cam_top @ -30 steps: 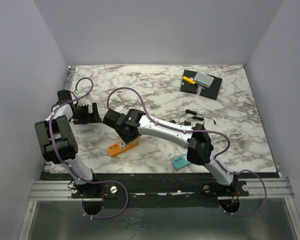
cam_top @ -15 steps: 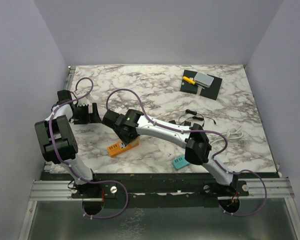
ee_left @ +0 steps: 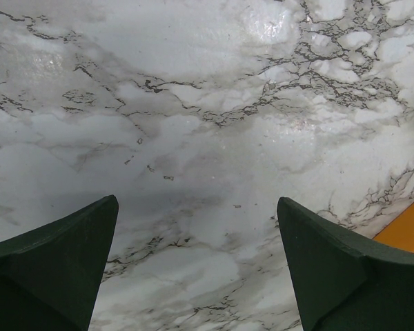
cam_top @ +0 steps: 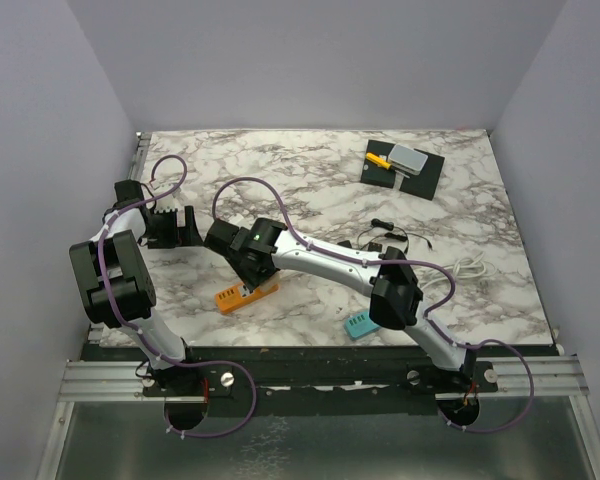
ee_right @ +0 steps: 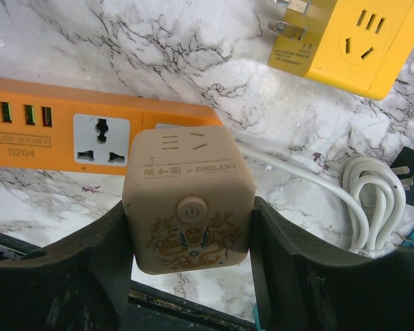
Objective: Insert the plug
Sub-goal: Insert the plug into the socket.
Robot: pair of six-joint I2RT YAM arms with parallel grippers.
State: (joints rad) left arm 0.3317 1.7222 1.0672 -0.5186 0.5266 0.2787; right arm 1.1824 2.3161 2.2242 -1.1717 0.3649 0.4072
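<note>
Change: right arm's elbow has crept slightly left over the last second; the left arm has not moved.
Right gripper (ee_right: 188, 234): I see its jaws clamped on the sides of the beige cube plug (ee_right: 186, 183).
Left gripper (ee_left: 196, 201): jaws wide apart, nothing between them, over bare table (ee_left: 193, 83).
Power strip (ee_right: 62, 131): orange, lying flat, long axis left-right in the right wrist view.
Key relation: the cube plug sits over the strip's right end, with the free socket (ee_right: 102, 140) just to its left. The prongs are hidden, probably underneath.
Nearer arm: the right, I judge.
</note>
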